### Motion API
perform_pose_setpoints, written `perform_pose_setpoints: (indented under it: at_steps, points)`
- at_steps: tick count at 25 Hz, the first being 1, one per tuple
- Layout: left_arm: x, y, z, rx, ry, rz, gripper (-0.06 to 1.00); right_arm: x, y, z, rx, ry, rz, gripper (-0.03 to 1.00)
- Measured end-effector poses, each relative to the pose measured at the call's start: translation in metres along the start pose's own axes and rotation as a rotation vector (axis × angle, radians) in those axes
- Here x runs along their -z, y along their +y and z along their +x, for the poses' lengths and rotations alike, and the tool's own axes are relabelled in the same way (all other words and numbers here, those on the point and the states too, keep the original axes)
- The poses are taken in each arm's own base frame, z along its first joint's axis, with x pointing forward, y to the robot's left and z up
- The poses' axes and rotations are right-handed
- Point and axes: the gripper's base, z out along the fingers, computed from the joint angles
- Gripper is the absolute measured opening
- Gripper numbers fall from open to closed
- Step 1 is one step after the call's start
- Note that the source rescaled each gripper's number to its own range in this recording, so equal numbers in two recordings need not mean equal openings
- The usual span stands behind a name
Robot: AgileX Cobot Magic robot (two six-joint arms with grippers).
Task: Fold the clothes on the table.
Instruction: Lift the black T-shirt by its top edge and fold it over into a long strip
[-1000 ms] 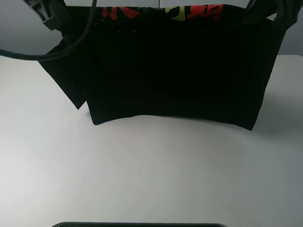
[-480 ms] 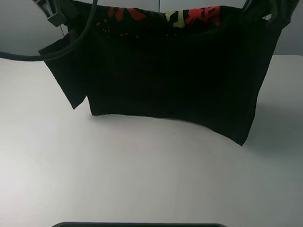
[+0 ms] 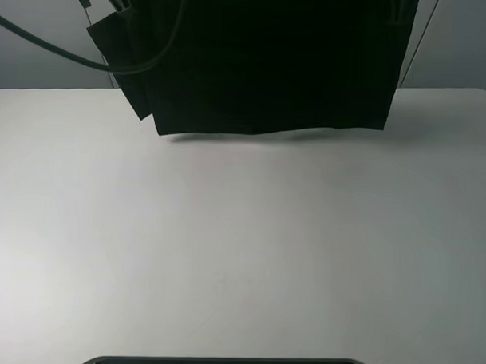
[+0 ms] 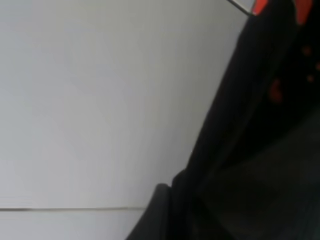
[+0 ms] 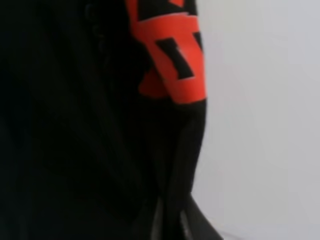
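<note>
Black clothes (image 5: 75,125), red print close-up

One slim black cable (image 3: 72,57), round and smooth, curving in a long loop

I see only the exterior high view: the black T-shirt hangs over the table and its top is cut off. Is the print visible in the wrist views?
Observer: Yes. The right wrist view shows an orange-red character on a fold of the T-shirt.
Operator: And the left wrist view?
Observer: Small red spots on the black fabric, beside a plain white surface.
Operator: Is the fabric gathered anywhere?
Observer: In the right wrist view it narrows to a pinch near the camera.
</note>
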Motion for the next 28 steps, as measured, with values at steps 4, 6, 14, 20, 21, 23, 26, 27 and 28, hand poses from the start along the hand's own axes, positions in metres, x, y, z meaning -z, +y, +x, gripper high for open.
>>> perform_pose_setpoints:
  at_steps: [4, 6, 14, 20, 21, 23, 26, 27, 28]
  points:
    - [0.005, 0.015, -0.008, 0.051, -0.025, -0.065, 0.00, 0.002, -0.003, 0.001, 0.028, 0.016, 0.007, 0.00]
    - [0.006, 0.012, -0.005, 0.086, 0.017, -0.037, 0.00, 0.002, 0.004, 0.004, 0.051, 0.045, -0.067, 0.00]
    - [0.006, -0.036, 0.027, 0.049, 0.277, 0.337, 0.00, -0.001, 0.072, 0.008, 0.144, 0.003, -0.543, 0.00]
    - [0.014, -0.060, 0.046, 0.043, 0.438, 0.521, 0.00, 0.010, 0.104, 0.009, 0.113, -0.046, -0.775, 0.00]
    - [0.017, -0.063, 0.049, 0.045, 0.452, 0.544, 0.00, 0.013, 0.107, 0.009, 0.102, -0.052, -0.803, 0.00]
    - [0.024, -0.067, 0.051, 0.059, 0.454, 0.582, 0.00, 0.020, 0.112, 0.009, 0.081, -0.059, -0.872, 0.00]
    - [0.037, -0.071, 0.054, 0.085, 0.445, 0.609, 0.00, 0.027, 0.121, 0.011, 0.065, -0.056, -0.958, 0.00]
    - [0.041, -0.071, 0.056, 0.089, 0.445, 0.613, 0.00, 0.028, 0.124, 0.011, 0.061, -0.057, -0.973, 0.00]
    - [0.043, -0.073, 0.057, 0.090, 0.446, 0.618, 0.00, 0.028, 0.127, 0.011, 0.053, -0.057, -0.985, 0.00]
